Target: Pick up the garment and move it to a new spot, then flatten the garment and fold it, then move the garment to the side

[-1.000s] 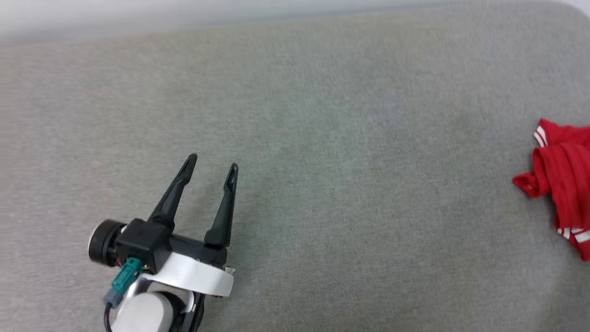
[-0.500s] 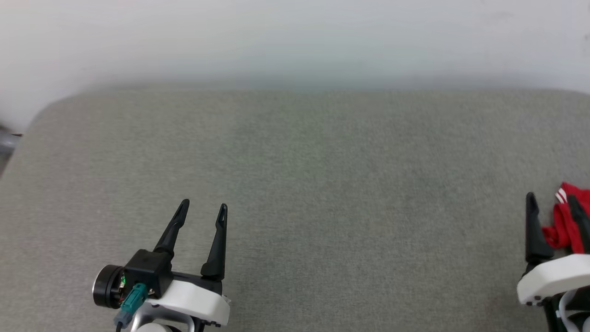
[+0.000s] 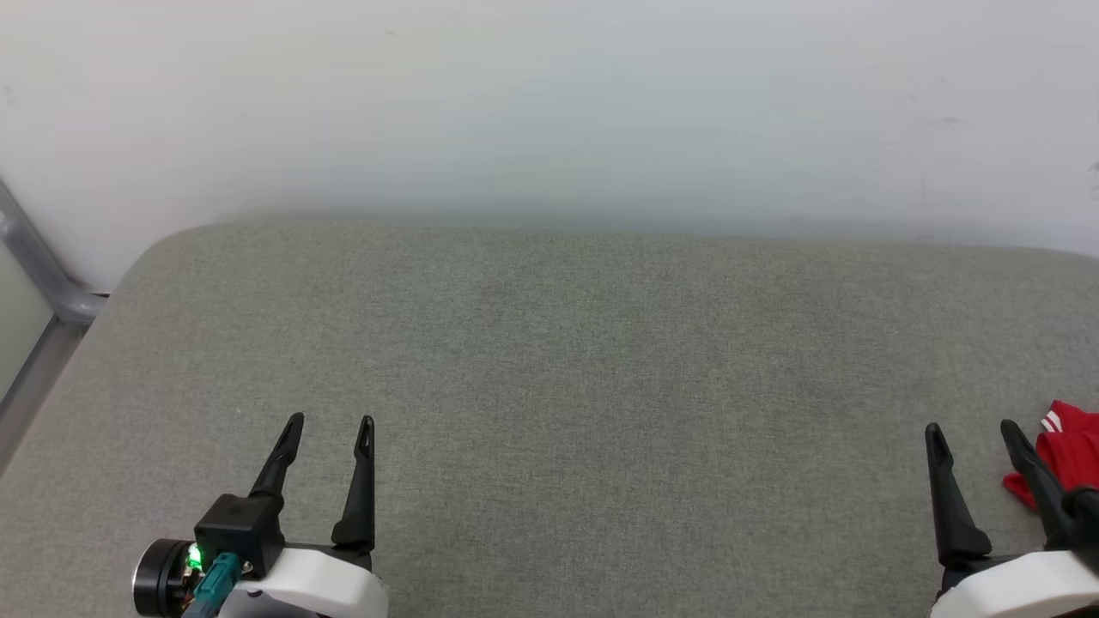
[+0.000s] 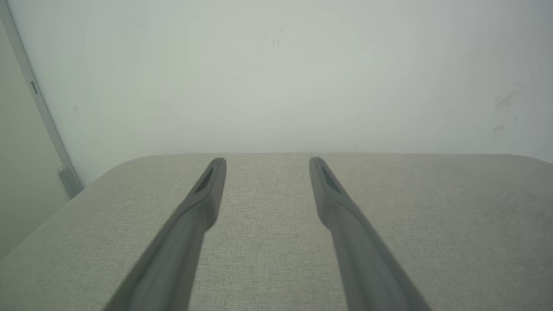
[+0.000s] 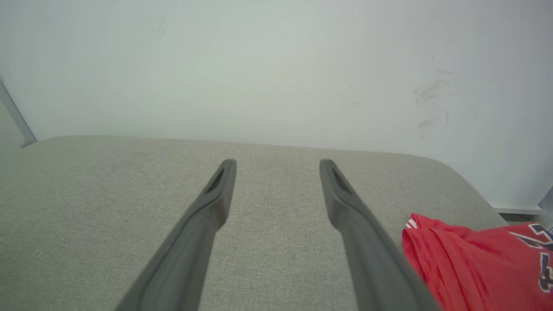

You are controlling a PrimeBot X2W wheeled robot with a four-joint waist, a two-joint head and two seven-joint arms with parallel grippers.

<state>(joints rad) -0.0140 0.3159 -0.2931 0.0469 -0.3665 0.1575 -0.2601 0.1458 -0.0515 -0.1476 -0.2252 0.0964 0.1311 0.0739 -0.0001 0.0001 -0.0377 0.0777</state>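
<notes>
Both the left gripper (image 3: 329,421) and right gripper (image 3: 971,428) are held spread, level; the crumpled red jersey garment (image 5: 471,263) is seen right of the right gripper.

Head view high over grey cushion (image 3: 549,360), wrist views low along it, seemingly toward one wall (image 4: 276,73)

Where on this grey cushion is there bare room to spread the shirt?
The grey cushion is bare from the left gripper across to the right gripper, back to the white wall. Crowded only at the right edge, where the garment lies bunched beside the right gripper.
</notes>
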